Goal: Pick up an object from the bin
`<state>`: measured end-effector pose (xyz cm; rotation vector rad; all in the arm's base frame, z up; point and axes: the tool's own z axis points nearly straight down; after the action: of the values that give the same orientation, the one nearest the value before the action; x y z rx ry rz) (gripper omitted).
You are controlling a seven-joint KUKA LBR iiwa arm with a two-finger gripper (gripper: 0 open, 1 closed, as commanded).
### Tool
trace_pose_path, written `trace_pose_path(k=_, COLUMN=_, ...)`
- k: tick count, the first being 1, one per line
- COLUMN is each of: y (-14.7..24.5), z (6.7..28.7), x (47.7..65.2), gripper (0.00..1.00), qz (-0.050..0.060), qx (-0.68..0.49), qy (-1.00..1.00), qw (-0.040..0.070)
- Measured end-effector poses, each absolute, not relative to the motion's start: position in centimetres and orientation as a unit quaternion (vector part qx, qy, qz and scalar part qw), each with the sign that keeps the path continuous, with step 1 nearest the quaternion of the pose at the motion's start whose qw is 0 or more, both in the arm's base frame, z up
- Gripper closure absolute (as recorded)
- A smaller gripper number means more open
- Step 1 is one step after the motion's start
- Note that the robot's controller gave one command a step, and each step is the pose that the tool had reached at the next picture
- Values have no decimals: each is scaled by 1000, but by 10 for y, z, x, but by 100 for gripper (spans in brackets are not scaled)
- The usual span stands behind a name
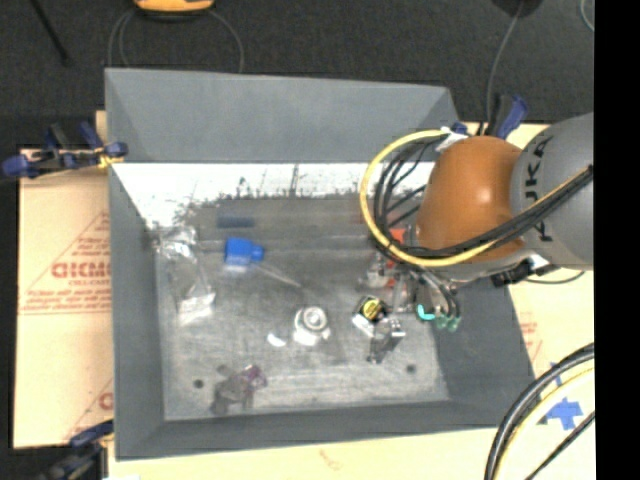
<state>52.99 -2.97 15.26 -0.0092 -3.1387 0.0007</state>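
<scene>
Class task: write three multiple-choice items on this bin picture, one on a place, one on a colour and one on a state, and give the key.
1. Where in the bin does the blue block lie?
A the far-left part of the floor; B the near-right corner; C on the rim.
2. What colour is the small thing beside the gripper?
A pink; B yellow and black; C brown.
3. How is the gripper placed?
A raised outside the bin; B resting on the far wall; C down inside the bin, at the right.

Key:
1 A, it lies near the far wall, left of centre.
2 B, yellow with black shows on it.
3 C, it hangs low over the floor's right part.
</scene>
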Motion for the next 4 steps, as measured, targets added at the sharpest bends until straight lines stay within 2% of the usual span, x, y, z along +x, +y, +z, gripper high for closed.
trace_pose_path(k=1, y=-62, z=79, x=545, gripper=0, qz=0, qx=-26, qy=-1000, qw=-1)
trace_pose_path(k=2, y=-68, z=75, x=542, gripper=0, qz=-1, qx=-12, qy=-1000, qw=-8)
trace_pose_path(k=3, y=-73, z=75, x=539, gripper=0, qz=0, qx=20, qy=-1000, qw=-10)
trace_pose_path(k=4, y=-74, z=77, x=540, gripper=100, qz=1, qx=20, qy=-1000, qw=-11)
